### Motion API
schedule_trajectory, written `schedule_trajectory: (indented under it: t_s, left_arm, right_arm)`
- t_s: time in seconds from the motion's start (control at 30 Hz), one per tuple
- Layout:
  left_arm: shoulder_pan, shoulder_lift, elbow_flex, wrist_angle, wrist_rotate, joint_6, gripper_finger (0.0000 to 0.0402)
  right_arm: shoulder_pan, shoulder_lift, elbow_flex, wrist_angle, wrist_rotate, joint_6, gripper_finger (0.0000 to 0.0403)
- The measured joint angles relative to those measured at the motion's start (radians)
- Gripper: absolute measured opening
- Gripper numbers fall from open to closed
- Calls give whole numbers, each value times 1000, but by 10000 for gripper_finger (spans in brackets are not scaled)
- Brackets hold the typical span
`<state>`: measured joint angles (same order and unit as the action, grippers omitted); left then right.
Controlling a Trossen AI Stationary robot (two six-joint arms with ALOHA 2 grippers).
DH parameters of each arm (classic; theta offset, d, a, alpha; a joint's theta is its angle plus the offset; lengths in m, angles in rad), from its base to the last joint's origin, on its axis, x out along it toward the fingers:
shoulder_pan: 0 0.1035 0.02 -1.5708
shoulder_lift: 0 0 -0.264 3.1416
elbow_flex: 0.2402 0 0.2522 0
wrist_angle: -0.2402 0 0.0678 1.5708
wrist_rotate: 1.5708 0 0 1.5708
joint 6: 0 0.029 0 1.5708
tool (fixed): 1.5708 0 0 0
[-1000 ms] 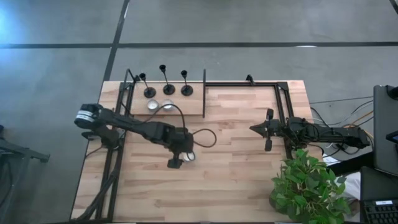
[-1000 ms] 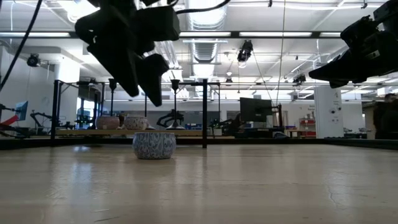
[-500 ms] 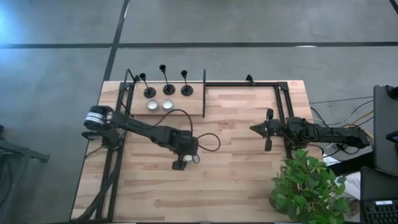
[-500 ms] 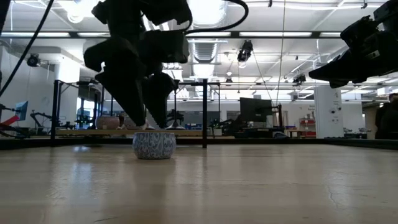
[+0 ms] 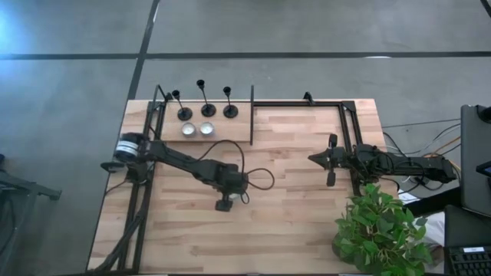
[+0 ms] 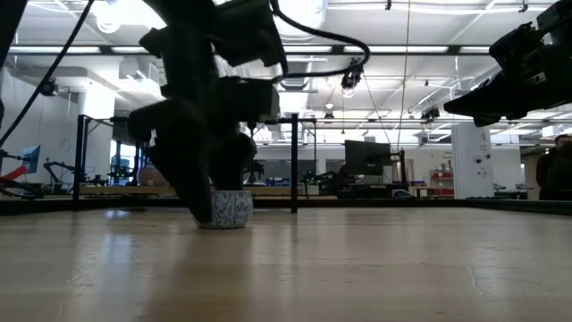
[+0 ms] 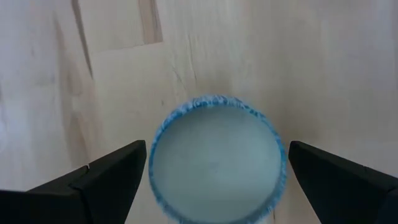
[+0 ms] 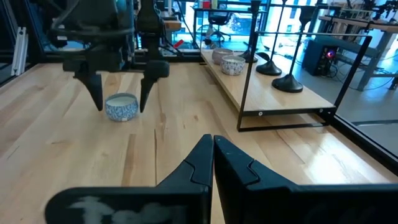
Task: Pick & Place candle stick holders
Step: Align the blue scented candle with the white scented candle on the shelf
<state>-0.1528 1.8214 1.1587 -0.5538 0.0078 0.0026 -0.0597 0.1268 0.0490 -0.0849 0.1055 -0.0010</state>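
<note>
The middle of the table [image 5: 291,222] is taken by the left gripper [image 5: 230,196], its fingers spread around a small blue-rimmed tin [image 7: 216,158]. A black rack [image 5: 252,115] fences the far left corner, with three candle stick holders [image 5: 208,110] on its shelf. The near edge lies open; a plant [image 5: 380,226] overhangs the near right corner.

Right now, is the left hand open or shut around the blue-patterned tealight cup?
Open: the left hand straddles the cup, with bare wood showing between each finger and its rim.
</note>
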Motion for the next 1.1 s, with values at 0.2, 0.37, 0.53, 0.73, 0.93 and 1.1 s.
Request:
schedule_trajectory:
  t_s: [0.2,0.37,0.53,0.73,0.93,1.1]
  left_arm:
    - [0,33,0,35,-1,0,399]
    - [0,41,1,43,-3,-1,397]
    - [0,41,1,45,-10,-5,393]
    - [-2,41,1,49,-19,-8,355]
    - [-2,42,1,50,-24,-19,306]
    - [-1,42,1,48,-25,-20,302]
  right_arm:
    - [0,0,0,0,0,0,8]
    - [0,0,0,0,0,0,8]
    - [0,0,0,0,0,0,8]
    - [0,-1,0,0,0,0,8]
    - [0,-1,0,0,0,0,8]
    - [0,-1,0,0,0,0,8]
